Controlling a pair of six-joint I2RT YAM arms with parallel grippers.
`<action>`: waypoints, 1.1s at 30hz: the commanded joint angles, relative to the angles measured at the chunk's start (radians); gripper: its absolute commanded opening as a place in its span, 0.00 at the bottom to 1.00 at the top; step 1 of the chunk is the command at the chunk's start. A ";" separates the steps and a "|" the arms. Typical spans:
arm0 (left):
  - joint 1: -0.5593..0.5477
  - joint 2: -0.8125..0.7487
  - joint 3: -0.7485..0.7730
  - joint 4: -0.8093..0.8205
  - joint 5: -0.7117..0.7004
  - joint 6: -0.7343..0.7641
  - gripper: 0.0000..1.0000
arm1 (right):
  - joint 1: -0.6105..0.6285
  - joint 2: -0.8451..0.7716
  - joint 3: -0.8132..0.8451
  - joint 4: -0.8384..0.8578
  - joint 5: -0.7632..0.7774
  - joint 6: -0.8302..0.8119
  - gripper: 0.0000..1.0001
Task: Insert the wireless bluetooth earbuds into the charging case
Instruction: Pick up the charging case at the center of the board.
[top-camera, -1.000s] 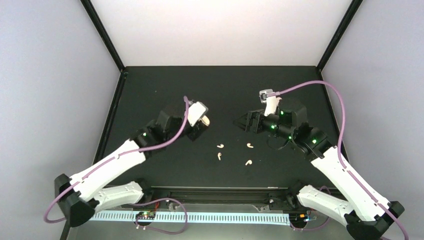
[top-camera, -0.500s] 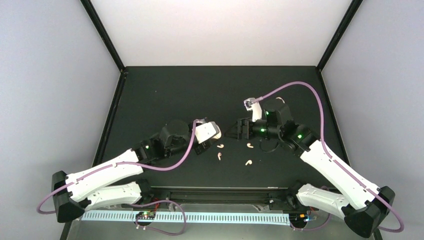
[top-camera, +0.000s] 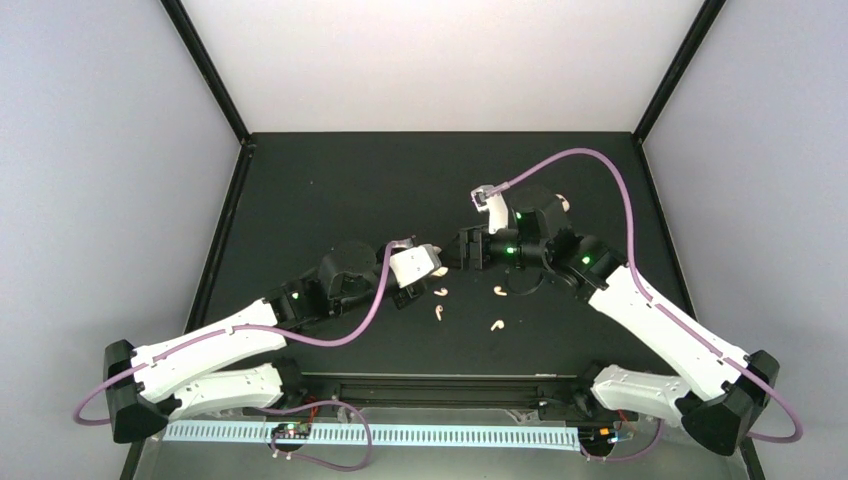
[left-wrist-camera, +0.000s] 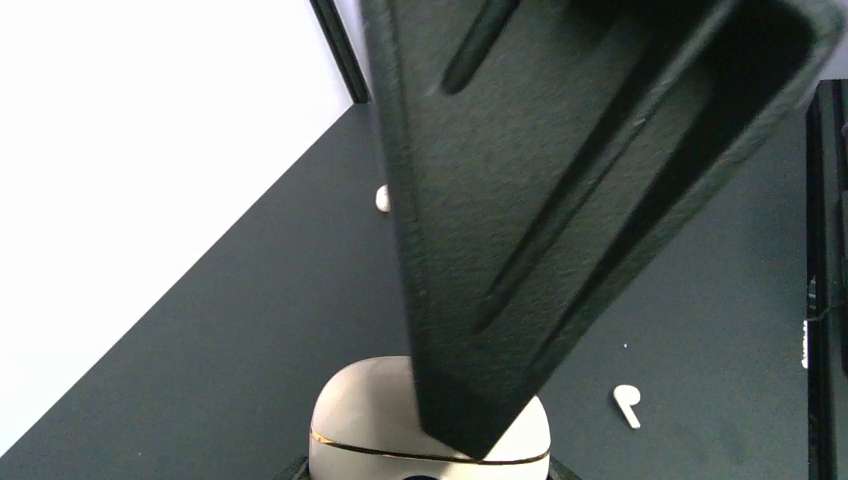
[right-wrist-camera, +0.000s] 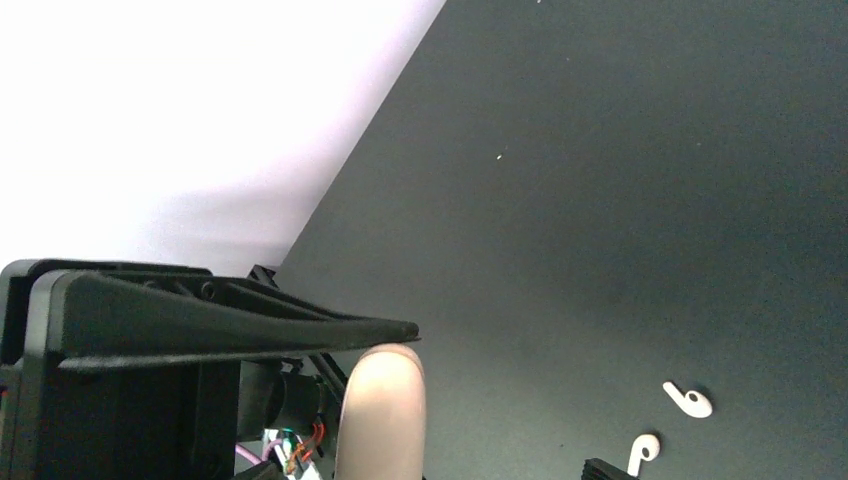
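My left gripper (top-camera: 428, 266) is shut on the cream charging case (top-camera: 432, 259), which shows low in the left wrist view (left-wrist-camera: 365, 420) with its lid closed along a gold seam. My right gripper (top-camera: 459, 251) is open, right beside the case. One of its black fingers (left-wrist-camera: 560, 180) reaches over the lid. In the right wrist view the case (right-wrist-camera: 385, 415) sits just under the upper finger (right-wrist-camera: 300, 325). Several tiny cream earbuds lie on the mat below the grippers: a left pair (top-camera: 441, 292) (top-camera: 438, 312) and a right pair (top-camera: 500, 291) (top-camera: 496, 324).
The black mat (top-camera: 330, 190) is bordered by black frame posts and pale walls. A small white piece (top-camera: 563, 203) lies behind the right wrist. Two earbuds (right-wrist-camera: 688, 400) (right-wrist-camera: 645, 450) show at the right wrist view's lower right. A black rail runs along the near edge.
My left arm has carried the case toward the near side and to the right, to the centre. My right gripper has swung left until its fingers reach the case.
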 joint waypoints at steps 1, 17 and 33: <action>-0.010 -0.018 -0.007 0.040 -0.008 0.017 0.02 | 0.008 0.029 0.037 0.011 -0.002 0.012 0.77; -0.012 -0.011 -0.010 0.049 -0.020 0.016 0.02 | 0.015 0.080 0.042 0.047 -0.062 0.039 0.47; -0.013 -0.014 -0.014 0.048 -0.039 -0.002 0.12 | 0.036 0.092 0.042 0.064 -0.076 0.045 0.20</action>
